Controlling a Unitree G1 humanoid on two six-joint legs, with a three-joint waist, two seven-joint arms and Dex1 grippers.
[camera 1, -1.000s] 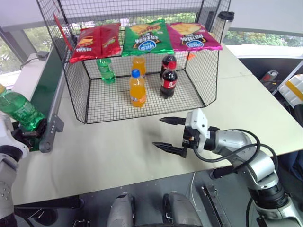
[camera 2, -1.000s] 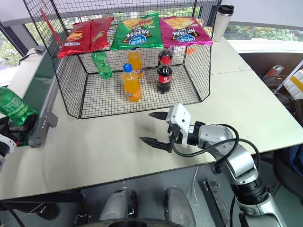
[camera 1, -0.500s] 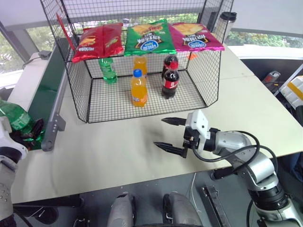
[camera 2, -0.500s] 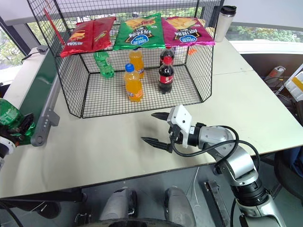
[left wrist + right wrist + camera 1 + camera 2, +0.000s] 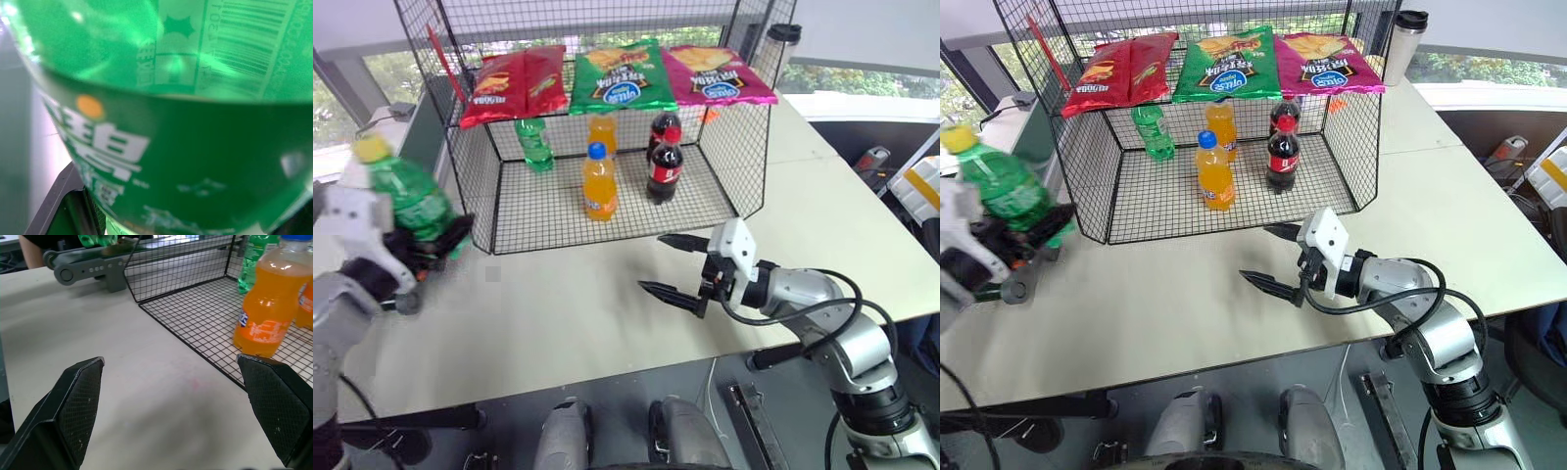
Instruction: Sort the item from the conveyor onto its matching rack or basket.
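Green bottle with yellow cap sits clamped in the left claw, fingers closed tight on its lower body, bottle tilted with cap toward 11 o'clock. It hangs off the table, just beside the cage at the cage's 9 o'clock corner, in front of the conveyor end. The low grip keeps the cap and shoulder free, probably so the bottle can be stood on its base.

Right claw hovers over the table at the cage's 5 o'clock, jaws wide apart, nothing in them, pointing toward 9 o'clock; looks parked out of the way.

Inside the cage: another green bottle at the back, toward 10 o'clock, two orange bottles mid, cola bottles toward 3 o'clock, all upright, grouped by kind. Chip bags hang above them.

Judgement: step in hand is carrying the bottle to the cage; matching spot is by the green one at 10 o'clock. Cage front is open, so entry from 6 o'clock seems likely. Risk: clipping the side mesh or knocking the orange bottles.
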